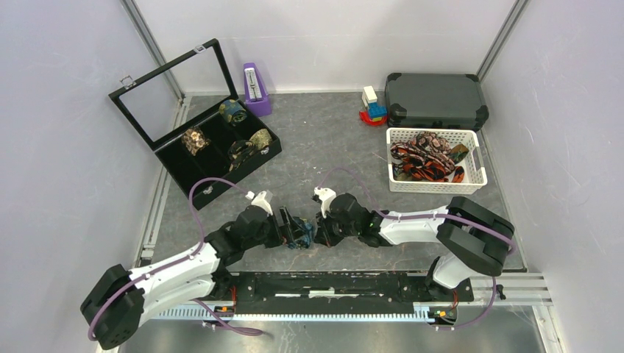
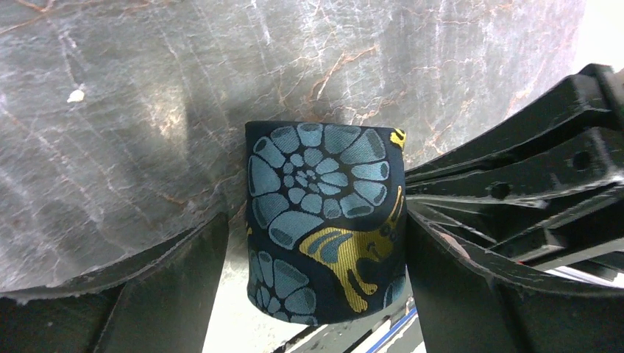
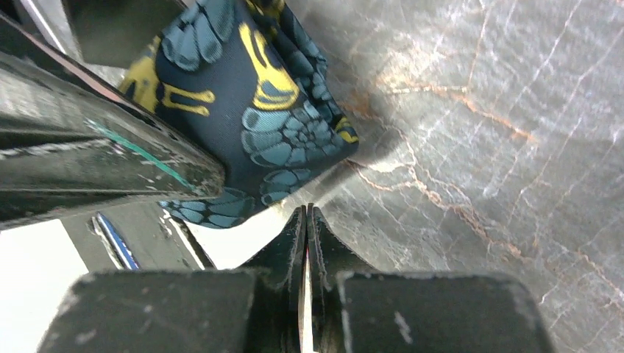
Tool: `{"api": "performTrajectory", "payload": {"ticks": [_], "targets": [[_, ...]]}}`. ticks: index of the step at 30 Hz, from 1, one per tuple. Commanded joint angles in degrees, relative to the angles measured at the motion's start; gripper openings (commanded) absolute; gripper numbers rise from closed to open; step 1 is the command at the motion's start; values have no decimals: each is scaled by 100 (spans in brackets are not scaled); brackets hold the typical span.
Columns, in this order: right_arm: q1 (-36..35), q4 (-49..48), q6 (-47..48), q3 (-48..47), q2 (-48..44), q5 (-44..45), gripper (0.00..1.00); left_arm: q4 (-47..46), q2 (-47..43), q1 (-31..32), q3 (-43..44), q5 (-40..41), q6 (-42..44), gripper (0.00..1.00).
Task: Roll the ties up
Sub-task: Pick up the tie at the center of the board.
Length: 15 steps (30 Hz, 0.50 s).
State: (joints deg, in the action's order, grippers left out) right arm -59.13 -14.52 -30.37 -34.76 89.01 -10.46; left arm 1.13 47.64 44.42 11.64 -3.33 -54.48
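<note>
A dark navy tie with a blue and gold pattern, rolled into a coil [image 2: 324, 220], stands between the fingers of my left gripper [image 2: 316, 220]. Its right finger [image 2: 456, 279] touches the coil and a narrow gap shows at the left finger [image 2: 176, 287]. In the top view the coil [image 1: 301, 237] sits between both grippers near the table's front. My right gripper [image 3: 309, 212] is shut and empty, its tips just beside the coil [image 3: 257, 103]. Loose red-orange and brown ties [image 1: 423, 158] lie in a white basket [image 1: 477, 176]. Several rolled ties [image 1: 196, 138] sit in a black box.
The black display box [image 1: 213, 184] with its lid raised stands at the back left. A purple object [image 1: 255, 88], a coloured block toy [image 1: 373, 107] and a dark grey case [image 1: 435, 99] stand at the back. A metal rail [image 1: 331, 283] runs along the near edge.
</note>
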Motion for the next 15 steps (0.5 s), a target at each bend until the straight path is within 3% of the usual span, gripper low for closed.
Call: {"api": "performTrajectory", "payload": {"ticks": [1,7,15], "targets": [[12,12,-2,92,59,-30,5,-723,213,-40,-142,-162,244,92],[35,3,-4,75,33,-24,5,-1160,532,-49,-297,-188,277,87],[46,-56,-18,40,128,-74,5,-1571,880,-48,-520,-139,121,67]]}}
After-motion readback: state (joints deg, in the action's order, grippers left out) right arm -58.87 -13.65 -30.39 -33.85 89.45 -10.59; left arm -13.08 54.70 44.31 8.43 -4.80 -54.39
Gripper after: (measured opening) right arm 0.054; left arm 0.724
